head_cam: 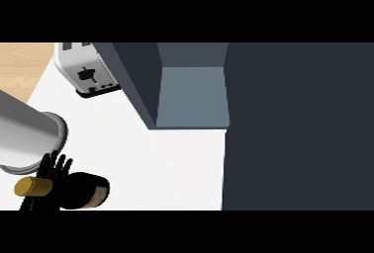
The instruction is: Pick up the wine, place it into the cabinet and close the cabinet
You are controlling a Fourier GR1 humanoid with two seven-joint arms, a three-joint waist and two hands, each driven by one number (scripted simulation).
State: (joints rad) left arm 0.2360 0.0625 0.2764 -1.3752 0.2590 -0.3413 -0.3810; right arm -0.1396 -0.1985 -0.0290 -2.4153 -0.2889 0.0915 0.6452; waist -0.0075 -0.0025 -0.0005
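"Where is the wine [82, 190]?"

"Low at the left of the counter [161, 163], well apart from the open cabinet [191, 94], gold cap pointing left."

"And the left hand [48, 174]?"

"Behind the bottle's neck. Its fingers [60, 165] rise fairly straight past it, uncurled. The thumb is possibly under the neck, but it is hidden."

The place was a kitchen: a toaster [89, 71] stood on a white counter [168, 158] beside an open dark-grey cabinet [191, 94], and wooden floor [22, 64] showed past the counter's edge.
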